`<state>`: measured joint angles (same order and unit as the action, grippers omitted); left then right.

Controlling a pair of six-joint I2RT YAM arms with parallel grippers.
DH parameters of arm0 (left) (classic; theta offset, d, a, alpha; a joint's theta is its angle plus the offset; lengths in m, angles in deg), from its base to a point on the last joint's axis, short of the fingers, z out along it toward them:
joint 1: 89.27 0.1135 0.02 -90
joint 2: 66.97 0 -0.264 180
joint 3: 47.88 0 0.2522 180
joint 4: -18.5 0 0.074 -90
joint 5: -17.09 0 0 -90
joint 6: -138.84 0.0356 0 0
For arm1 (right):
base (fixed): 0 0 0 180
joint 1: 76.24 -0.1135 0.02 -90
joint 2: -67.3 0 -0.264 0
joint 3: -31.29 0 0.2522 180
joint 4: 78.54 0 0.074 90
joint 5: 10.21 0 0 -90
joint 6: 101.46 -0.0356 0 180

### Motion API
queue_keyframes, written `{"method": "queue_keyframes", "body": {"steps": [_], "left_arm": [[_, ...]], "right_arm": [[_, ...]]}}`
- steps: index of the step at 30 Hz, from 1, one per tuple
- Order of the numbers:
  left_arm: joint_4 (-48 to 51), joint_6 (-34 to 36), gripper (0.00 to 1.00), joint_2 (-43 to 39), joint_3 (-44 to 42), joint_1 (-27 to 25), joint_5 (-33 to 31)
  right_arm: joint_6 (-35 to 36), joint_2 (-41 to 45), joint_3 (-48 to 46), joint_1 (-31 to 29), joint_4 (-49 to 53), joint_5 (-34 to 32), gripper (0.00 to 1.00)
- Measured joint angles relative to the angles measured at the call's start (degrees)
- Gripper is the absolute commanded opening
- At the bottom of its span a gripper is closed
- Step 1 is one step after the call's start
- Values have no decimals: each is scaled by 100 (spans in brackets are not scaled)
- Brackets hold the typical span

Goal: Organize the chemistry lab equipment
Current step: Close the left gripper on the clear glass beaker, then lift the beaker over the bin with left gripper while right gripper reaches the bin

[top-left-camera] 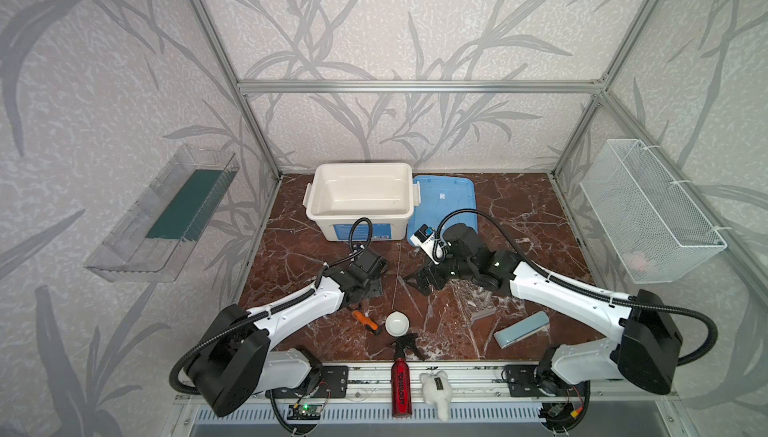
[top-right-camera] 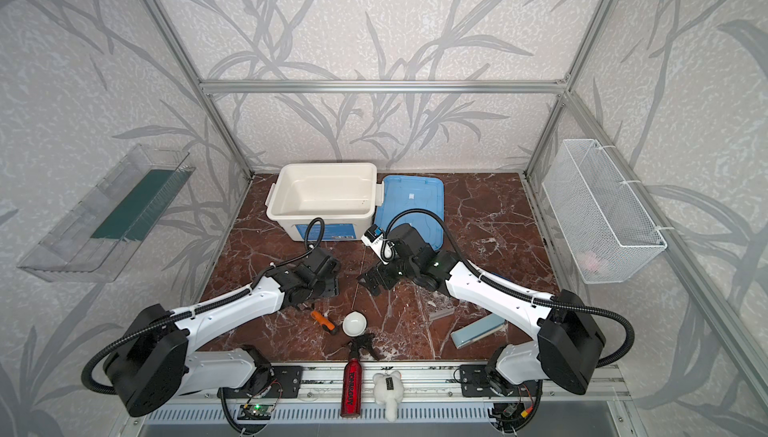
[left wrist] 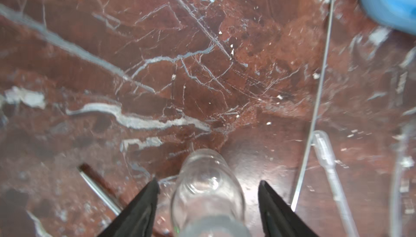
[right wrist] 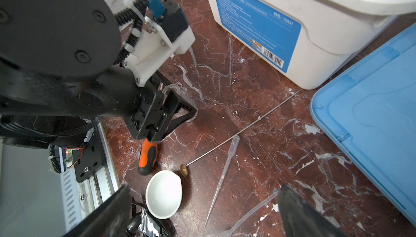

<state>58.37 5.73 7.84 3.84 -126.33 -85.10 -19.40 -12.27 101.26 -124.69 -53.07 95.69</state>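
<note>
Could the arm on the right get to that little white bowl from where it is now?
Probably yes. The right gripper hangs open well above the small white dish, with a thin metal rod lying on the marble by the dish. The orange-handled screwdriver and the clear dropper lie to either side, not across the path.

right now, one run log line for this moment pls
left gripper: open, astride clear cup on table | right gripper: open, holding nothing, above white dish and dropper

Left gripper (left wrist: pixel 208 193): reaching low over the tabletop, pointing down, jaws standing apart. Right gripper (right wrist: pixel 202 204): hovering near centre, angling towards the left arm (top-left-camera: pixel 291 310), jaws spreading wide, holding nothing.
</note>
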Motion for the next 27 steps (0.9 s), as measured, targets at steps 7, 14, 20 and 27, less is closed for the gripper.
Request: {"method": "queue_keyframes", "body": {"steps": [7,14,20,27], "left_arm": [[13,-26,49,256,26,0,-20],[179,-48,36,164,79,0,-17],[608,-4,31,-520,470,0,28],[1169,400,29,-1211,1790,48,-57]], "right_arm": [[0,0,0,0,0,-52,99],[0,0,0,0,4,-98,99],[-164,26,35,0,-81,0,99],[-297,52,800,0,-114,50,99]]}}
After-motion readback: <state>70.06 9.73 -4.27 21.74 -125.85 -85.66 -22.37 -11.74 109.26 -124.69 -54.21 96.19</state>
